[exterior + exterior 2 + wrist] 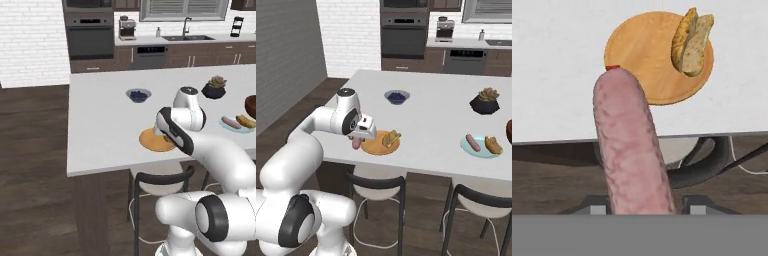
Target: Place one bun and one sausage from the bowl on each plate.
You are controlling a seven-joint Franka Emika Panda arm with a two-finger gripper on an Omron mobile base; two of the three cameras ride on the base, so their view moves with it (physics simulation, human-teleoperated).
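My gripper (358, 139) is shut on a pink sausage (629, 150), which it holds just above the counter's front edge by the near rim of the orange-tan plate (647, 55). A bun (692, 42) lies on that plate's right side, also seen as the bun (391, 138) on the plate (374, 148). To the right, the pale-blue plate (479, 150) carries a sausage (473, 142) and a bun (493, 144). The dark wooden bowl (251, 106) is cut off by the picture's right edge. In the left base view my own arm covers part of the orange plate (149, 143).
A small grey bowl of blueberries (396, 96) sits mid-counter and a black plant pot (485, 102) stands further right. Two stools (376, 187) (481, 200) are tucked under the counter's front edge. Kitchen cabinets and an oven line the back wall.
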